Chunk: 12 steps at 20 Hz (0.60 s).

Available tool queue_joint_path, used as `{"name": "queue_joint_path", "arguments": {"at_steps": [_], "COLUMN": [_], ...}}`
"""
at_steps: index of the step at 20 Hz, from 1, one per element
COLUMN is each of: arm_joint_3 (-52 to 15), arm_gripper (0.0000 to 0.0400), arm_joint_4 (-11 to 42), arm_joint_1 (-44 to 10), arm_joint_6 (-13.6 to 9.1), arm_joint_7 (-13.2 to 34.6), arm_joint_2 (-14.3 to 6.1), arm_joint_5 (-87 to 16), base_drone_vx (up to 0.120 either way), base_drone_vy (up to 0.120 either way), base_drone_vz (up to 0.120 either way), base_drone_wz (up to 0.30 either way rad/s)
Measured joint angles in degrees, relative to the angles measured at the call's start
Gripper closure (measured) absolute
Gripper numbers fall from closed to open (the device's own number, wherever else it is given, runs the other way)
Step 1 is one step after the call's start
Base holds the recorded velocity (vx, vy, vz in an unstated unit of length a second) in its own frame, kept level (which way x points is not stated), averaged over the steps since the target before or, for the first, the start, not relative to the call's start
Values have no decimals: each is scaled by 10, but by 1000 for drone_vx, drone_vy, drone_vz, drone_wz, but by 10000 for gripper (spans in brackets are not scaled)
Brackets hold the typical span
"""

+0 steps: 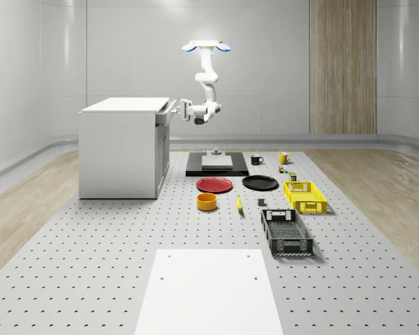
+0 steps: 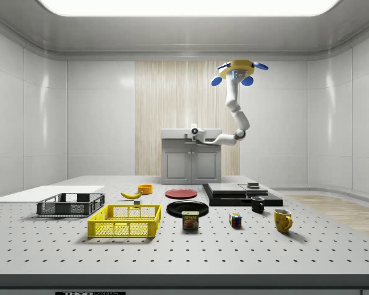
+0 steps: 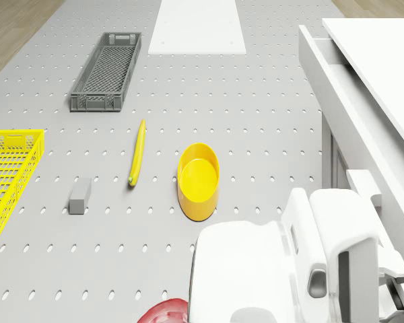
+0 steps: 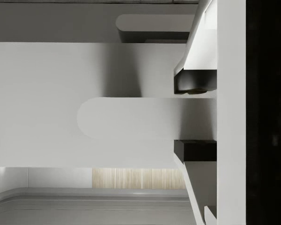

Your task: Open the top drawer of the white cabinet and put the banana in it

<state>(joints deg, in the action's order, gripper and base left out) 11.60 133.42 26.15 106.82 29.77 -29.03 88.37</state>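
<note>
**Tool clamped on drawer handle, banana on the tabletop**

Hovering high beside the white cabinet [image 1: 122, 146], drone [image 1: 207, 47] above the black platform [image 1: 217, 166]. Arm hanging down, bent at the elbow, forearm level and reaching toward the cabinet front. Tool [image 1: 176, 111] at the top drawer [image 1: 165, 112], fingers [image 4: 195, 80] closed narrow on the handle [image 4: 131, 118], as seen from the wrist. Drawer pulled out a little, its open edge [image 3: 323, 74] visible from the drone. Banana [image 1: 239, 204] lying mid-tabletop, between the yellow bowl [image 1: 207, 202] and a small grey block [image 1: 261, 203]. From the side, also a can [image 2: 190, 220], a cube [image 2: 235, 220] and two mugs.
</note>
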Motion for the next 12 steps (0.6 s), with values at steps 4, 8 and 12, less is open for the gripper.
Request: {"name": "queue_joint_path", "arguments": {"at_steps": [4,8,12], "arm_joint_3": [14,33,54], "arm_gripper": [265,112,129], "arm_joint_4": [5,21,9], "arm_joint_1": [-1,-4,-12], "arm_joint_6": [-8,-26,-76], "arm_joint_7": [-16,-67,17], "arm_joint_2": [-6,1,1], "arm_joint_5": [-12,-35,-16], "base_drone_vx": [0,0,0], "base_drone_vy": [0,0,0], "base_drone_vz": [0,0,0], "base_drone_wz": [0,0,0]}}
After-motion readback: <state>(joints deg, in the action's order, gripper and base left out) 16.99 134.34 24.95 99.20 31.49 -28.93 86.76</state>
